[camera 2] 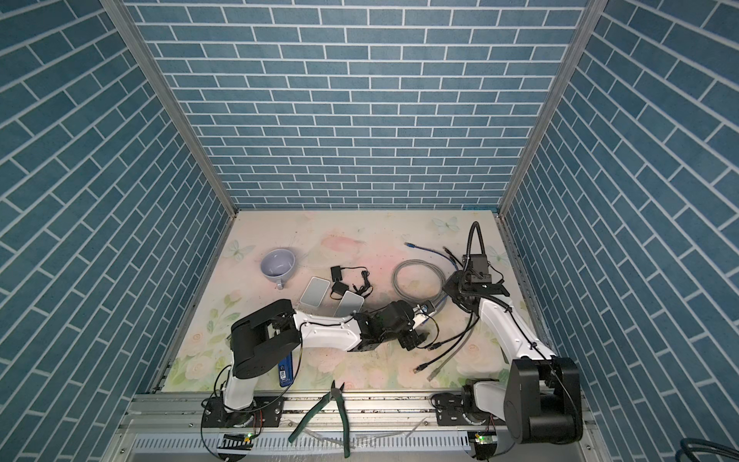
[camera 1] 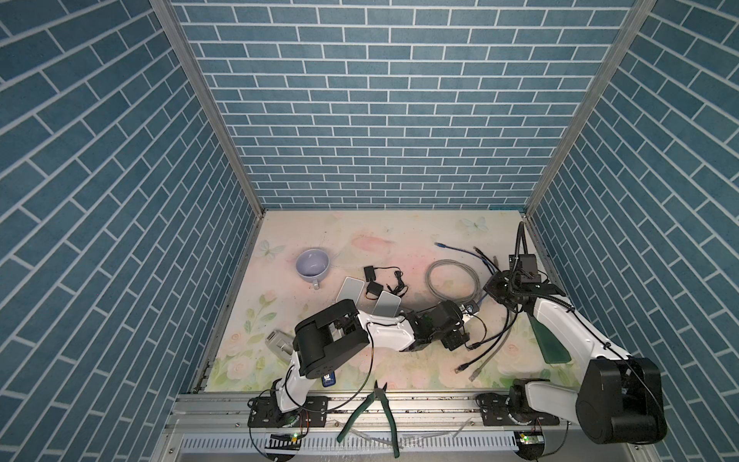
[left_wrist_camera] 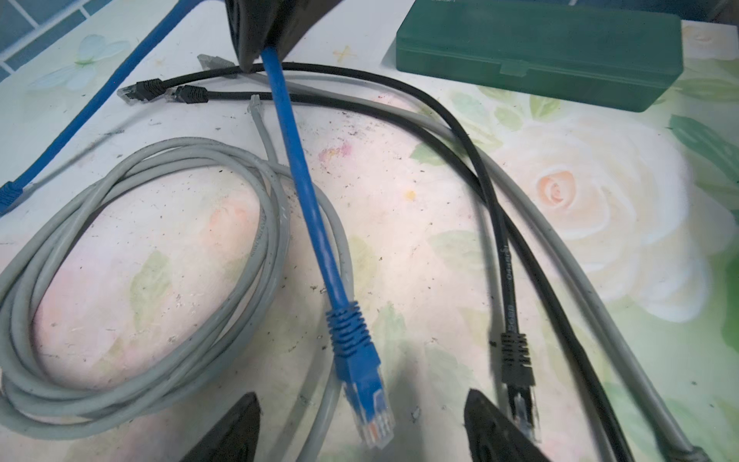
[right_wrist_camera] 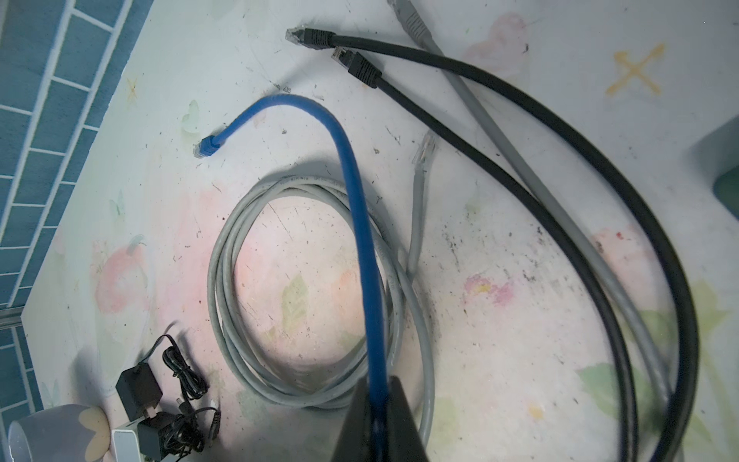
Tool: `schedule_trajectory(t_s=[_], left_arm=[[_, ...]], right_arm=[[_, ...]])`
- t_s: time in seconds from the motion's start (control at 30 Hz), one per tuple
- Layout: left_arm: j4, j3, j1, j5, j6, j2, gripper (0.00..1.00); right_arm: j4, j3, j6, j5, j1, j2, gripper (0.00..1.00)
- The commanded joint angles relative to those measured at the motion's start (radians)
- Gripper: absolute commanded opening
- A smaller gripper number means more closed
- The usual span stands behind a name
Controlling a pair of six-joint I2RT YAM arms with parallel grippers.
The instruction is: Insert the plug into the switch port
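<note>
Arms meet over the flower-printed tabletop (camera 1: pixel 360 248). The left arm (camera 1: pixel 384 334) lies low and stretches rightward across the middle. The right arm (camera 1: pixel 560 324) folds at its elbow and reaches inward, its wrist tipped down beside the left one.

The right gripper (right_wrist_camera: pixel 378 382) is clamped tight on a blue Ethernet cable (left_wrist_camera: pixel 304 192), holding that stretch off the surface. The cable slopes down from the grip to its blue, clear-tipped plug (left_wrist_camera: pixel 364 384), which ends between the black fingertips (left_wrist_camera: pixel 236 424) of the left gripper (left_wrist_camera: pixel 362 396). Those jaws stand wide apart with a gap on either side of the plug, gripping nothing.

A coiled grey cable (left_wrist_camera: pixel 140 280) lies beneath and black cables (left_wrist_camera: pixel 496 224) run alongside. Two pale flat rectangular switch boxes (camera 1: pixel 350 294) rest well apart from the plug, just behind the left forearm.
</note>
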Motion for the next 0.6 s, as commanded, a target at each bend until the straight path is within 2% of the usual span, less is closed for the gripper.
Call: schedule_trajectory(t_s=[0.0, 0.2, 0.27, 0.57], left_arm=[[0.003, 0.027, -0.007, -0.045, 0.019, 0.015, 0.78], [0.012, 0.037, -0.006, -0.079, 0.031, 0.022, 0.68], [0.016, 0.039, -0.007, -0.084, 0.032, 0.022, 0.67], [0.011, 0.048, -0.007, -0.097, 0.038, 0.027, 0.51]], right_arm=[[0.012, 0.000, 0.040, 0.015, -0.003, -0.023, 0.00], [0.018, -0.009, 0.044, 0.014, -0.004, -0.028, 0.00], [0.018, -0.009, 0.045, 0.009, -0.003, -0.029, 0.00], [0.026, -0.010, 0.050, -0.007, -0.004, -0.029, 0.00]])
